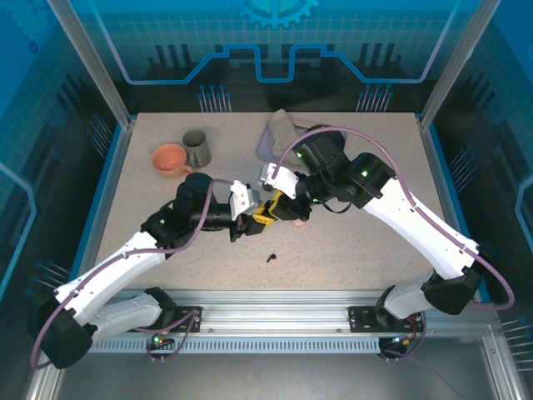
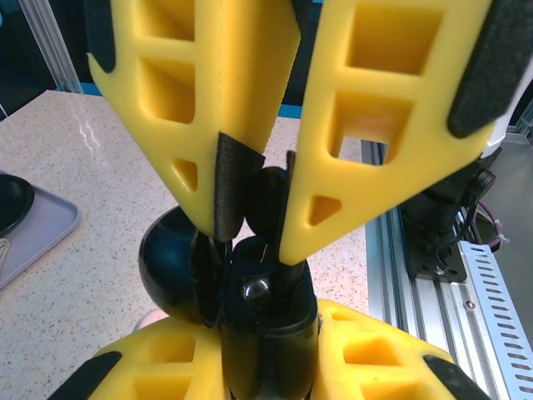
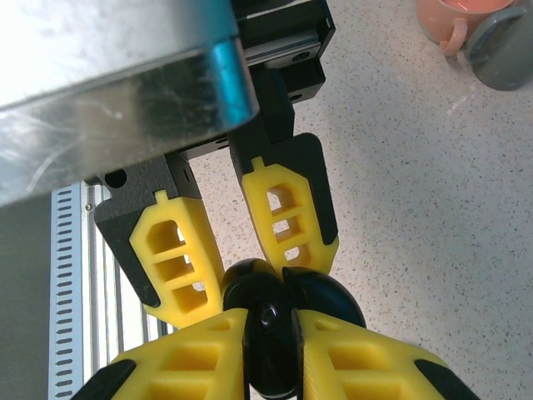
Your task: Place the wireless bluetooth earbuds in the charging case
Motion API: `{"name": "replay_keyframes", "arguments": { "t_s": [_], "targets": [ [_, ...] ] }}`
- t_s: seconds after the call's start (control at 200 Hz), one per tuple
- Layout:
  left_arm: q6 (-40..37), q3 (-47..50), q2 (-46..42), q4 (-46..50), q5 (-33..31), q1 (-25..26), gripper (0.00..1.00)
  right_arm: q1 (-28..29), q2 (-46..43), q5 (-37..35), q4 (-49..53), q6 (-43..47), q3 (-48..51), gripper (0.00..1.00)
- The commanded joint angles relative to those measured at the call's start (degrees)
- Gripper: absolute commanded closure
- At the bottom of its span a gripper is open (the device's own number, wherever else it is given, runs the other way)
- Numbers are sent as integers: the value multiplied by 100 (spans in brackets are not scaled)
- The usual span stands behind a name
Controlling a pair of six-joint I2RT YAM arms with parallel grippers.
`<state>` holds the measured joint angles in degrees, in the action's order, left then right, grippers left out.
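Observation:
My two grippers meet over the middle of the table. The left gripper [image 1: 247,223] [image 2: 266,325] is shut on the black round charging case [image 2: 268,354] [image 3: 248,287], and the case's lid [image 2: 165,260] [image 3: 335,300] hangs open to one side. The right gripper [image 1: 271,208] [image 3: 271,321] comes in from the far side, its fingers [image 2: 366,125] pinched on a small black earbud [image 2: 266,198] right above the case's open mouth. Something glossy [image 2: 254,289] shows inside the case. Another black earbud [image 1: 271,257] lies loose on the table, nearer the front edge.
An orange mug [image 1: 171,158] and a grey mug [image 1: 197,147] stand at the back left. A purple-grey tray [image 1: 265,146] [image 2: 37,229] with a grey lump [image 1: 283,127] sits at the back centre. A pale pink thing [image 1: 300,222] lies under the right wrist. The metal rail [image 1: 275,312] runs along the near edge.

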<state>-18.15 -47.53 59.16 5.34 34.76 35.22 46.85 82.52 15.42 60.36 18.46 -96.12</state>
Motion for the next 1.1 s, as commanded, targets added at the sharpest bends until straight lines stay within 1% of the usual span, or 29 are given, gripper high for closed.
{"name": "replay_keyframes", "arguments": {
  "t_s": [0.0, 0.195, 0.92, 1.0, 1.045, 1.096],
  "targets": [
    [4, -212, -14, -257, 92, 65, 100, 89, 62, 155, -7, -53, -32, 78],
    [136, -95, -62, -527, 101, 64, 100, 94, 94, 185, 20, -66, -73, 77],
    [346, 23, 0, -953, 110, 76, 100, 25, 47, 158, 67, -144, -408, 73],
    [347, 24, 8, -950, 113, 79, 100, 17, 47, 147, 59, -154, -434, 71],
    [346, 24, 6, -951, 118, 81, 100, 9, 40, 149, 55, -167, -456, 67],
    [354, 24, -1, -951, 110, 77, 100, 4, 36, 159, 42, -185, -461, 66]
  ]
}}
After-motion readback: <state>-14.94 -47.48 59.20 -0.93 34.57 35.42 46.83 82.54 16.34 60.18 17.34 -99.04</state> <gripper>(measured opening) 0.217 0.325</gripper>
